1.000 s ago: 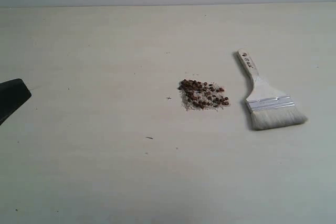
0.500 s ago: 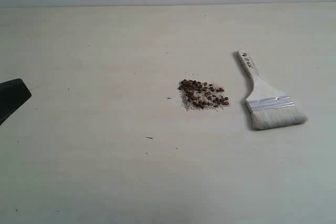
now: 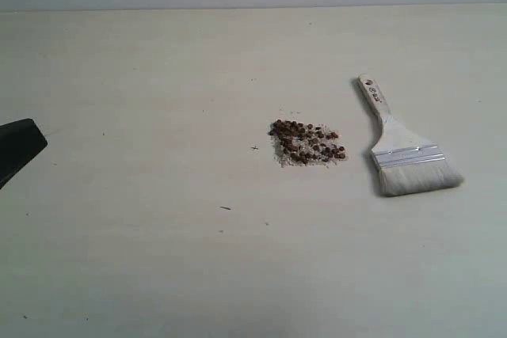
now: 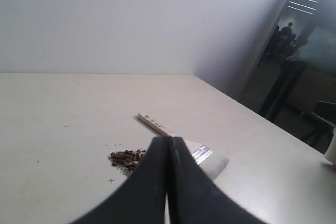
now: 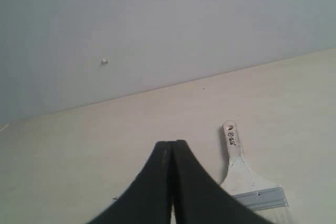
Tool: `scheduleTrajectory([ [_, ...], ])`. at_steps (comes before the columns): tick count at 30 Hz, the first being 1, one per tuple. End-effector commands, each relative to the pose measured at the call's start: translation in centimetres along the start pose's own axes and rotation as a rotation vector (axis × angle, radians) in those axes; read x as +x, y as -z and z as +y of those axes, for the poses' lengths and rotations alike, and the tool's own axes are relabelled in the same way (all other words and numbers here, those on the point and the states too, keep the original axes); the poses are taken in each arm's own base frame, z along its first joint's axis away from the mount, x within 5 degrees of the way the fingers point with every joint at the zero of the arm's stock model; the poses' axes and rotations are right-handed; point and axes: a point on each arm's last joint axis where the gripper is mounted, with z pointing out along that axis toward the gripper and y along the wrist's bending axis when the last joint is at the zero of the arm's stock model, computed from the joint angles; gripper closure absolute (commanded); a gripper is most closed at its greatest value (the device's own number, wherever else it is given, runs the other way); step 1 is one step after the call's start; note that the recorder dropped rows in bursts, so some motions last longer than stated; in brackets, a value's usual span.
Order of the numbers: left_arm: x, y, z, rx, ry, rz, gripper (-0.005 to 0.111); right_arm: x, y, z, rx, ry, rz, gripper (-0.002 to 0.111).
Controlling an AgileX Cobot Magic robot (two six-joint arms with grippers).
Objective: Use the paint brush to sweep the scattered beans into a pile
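The reddish-brown beans [image 3: 307,142] lie gathered in a compact pile with white grains at the table's middle; the pile [image 4: 126,157] also shows in the left wrist view. The paint brush [image 3: 400,144] rests flat just right of the pile, handle pointing away, bristles toward the front. It appears too as the brush [image 4: 199,153] and the brush [image 5: 242,174] in the wrist views. My left gripper [image 4: 168,142] is shut and empty; its black tip [image 3: 17,148] shows at the far left edge, well away from the pile. My right gripper [image 5: 170,145] is shut and empty, outside the exterior view.
The pale table [image 3: 158,259] carries only a few tiny specks and a small dark sliver [image 3: 226,208] in front of the pile. A grey wall runs behind the table's far edge.
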Motion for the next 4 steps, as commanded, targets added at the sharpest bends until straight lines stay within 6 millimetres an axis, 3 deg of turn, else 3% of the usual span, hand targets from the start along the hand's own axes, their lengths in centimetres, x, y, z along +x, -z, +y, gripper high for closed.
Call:
scheduleTrajectory([
  [1,0.0,0.07,-0.08,0.001,0.009,-0.011,0.107,0.14,0.04,0.0,-0.004,0.002,0.001,0.108],
  [4,0.0,0.07,-0.08,0.001,0.009,-0.011,0.107,0.14,0.04,0.0,-0.004,0.002,0.001,0.108],
])
